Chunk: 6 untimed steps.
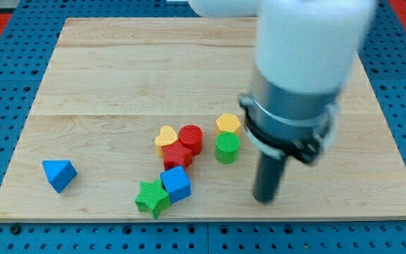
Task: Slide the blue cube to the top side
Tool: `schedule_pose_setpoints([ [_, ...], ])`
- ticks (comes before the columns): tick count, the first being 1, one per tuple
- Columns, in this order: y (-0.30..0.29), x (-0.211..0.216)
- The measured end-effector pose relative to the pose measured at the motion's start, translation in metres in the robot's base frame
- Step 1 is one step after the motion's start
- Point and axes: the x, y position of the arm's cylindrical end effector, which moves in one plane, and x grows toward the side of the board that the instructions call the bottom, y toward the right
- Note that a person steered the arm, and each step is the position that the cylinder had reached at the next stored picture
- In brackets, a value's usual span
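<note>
The blue cube lies near the view's bottom, a little left of the middle of the wooden board's front edge. It touches a green star on its lower left and a red block just above it. My tip is the lower end of the dark rod. It rests on the board well to the right of the blue cube, apart from it, and below right of the green cylinder.
A yellow heart and a red cylinder sit above the red block. A yellow block touches the green cylinder's top. A blue triangular block lies alone at the lower left. The arm's white and grey body looms over the board's right.
</note>
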Motion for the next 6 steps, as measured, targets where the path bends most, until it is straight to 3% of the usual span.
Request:
schedule_pose_setpoints([
  [2,-0.016,0.011],
  [4,-0.124,0.010],
  [5,-0.150,-0.005],
  [6,-0.156,-0.054],
])
